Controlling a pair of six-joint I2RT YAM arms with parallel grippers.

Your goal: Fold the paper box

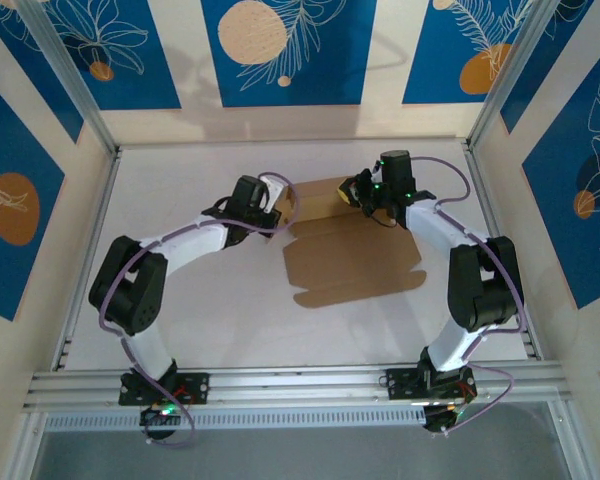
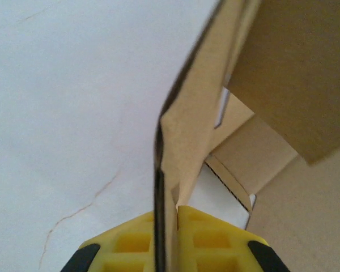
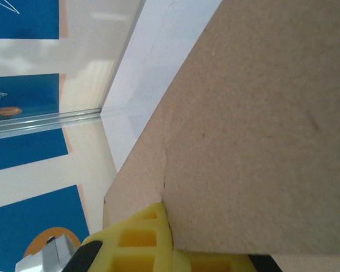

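Observation:
The paper box (image 1: 355, 262) is a brown cardboard sheet lying mostly flat mid-table, its far strip (image 1: 320, 192) raised between the two grippers. My left gripper (image 1: 280, 205) is at that strip's left end. In the left wrist view its yellow fingers (image 2: 130, 243) are shut on a thin upright cardboard flap (image 2: 187, 130), with more box panels to the right. My right gripper (image 1: 358, 192) is near the strip's middle. In the right wrist view it (image 3: 170, 229) is shut on a cardboard panel (image 3: 255, 124) that hides one finger.
The white table (image 1: 180, 200) is ringed by an aluminium frame, with a rail (image 1: 300, 380) along the near edge by the arm bases. Blue-patterned wall panels (image 1: 280, 50) stand close behind and at both sides.

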